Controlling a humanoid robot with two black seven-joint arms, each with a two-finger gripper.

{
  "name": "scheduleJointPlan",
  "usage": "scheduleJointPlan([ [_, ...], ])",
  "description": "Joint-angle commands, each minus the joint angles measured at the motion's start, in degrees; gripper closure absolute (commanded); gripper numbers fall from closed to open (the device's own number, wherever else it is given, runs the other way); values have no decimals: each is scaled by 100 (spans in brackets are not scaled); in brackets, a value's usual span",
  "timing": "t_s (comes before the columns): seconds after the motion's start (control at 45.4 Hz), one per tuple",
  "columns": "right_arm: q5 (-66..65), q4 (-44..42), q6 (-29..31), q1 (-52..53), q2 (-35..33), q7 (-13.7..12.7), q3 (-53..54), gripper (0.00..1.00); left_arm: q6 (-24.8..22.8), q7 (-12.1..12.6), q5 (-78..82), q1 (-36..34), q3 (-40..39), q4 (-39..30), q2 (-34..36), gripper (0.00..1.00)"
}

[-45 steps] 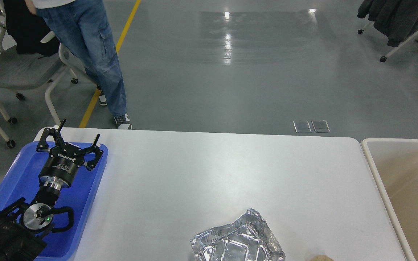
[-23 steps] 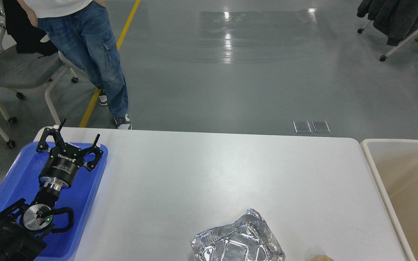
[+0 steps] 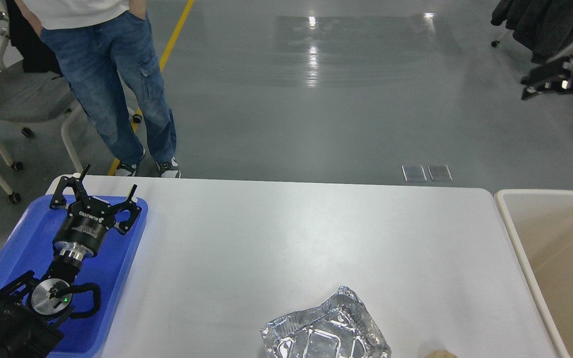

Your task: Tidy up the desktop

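Where the left pincer (image 3: 109,180) meets its round black body, white letters read approx. "ROBOTIQ"; a small white label under it is too small to read. No other writing is readable. This pincer hangs over the far end of one blue tray (image 3: 18,258) at the bench's left edge, its two fingers spread wide, nothing btw. them. One green light glows on the arm joint nearer to the view's bottom edge. The right pincer is partly visible at the view's upper right edge.

The bench (image 3: 291,238) is one wide white top w/ rounded corners and fills the lower half of the view. On it, near the front edge and right of centre, sits one crumpled foil container (image 3: 324,330), open side up. Just right of it, at the bottom edge, one small tan thing (image 3: 440,354) peeks in; cannot tell what. One beige bin (image 3: 518,238) stands beside the bench's right end.

Behind the bench: one person in jeans (image 3: 112,89), two chairs at left, two small floor plates (image 3: 427,173).
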Motion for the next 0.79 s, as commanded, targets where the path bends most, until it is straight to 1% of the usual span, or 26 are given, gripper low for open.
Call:
scheduleJointPlan([
  [0.0,84,948,555,747,889,-1,-166,1,0,0,0,0,0,3,0,1],
  [0.11,356,1265,494,800,1302,-1,-148,1,0,0,0,0,0,3,0,1],
  [0.287,638,1414,564,836,1804,-9,-148,1,0,0,0,0,0,3,9,1],
  [0.397,647,1607,784,836,1909,-9,-148,1,0,0,0,9,0,3,0,1],
  [0.617,655,1968,784,660,1945,-27,-244,1,0,0,0,9,0,3,9,1],
  [0.683,734,2012,784,651,1945,-88,-376,1,0,0,0,9,0,3,9,1],
  [0.772,936,2065,784,642,1945,-255,-587,1,0,0,0,9,0,3,9,1],
])
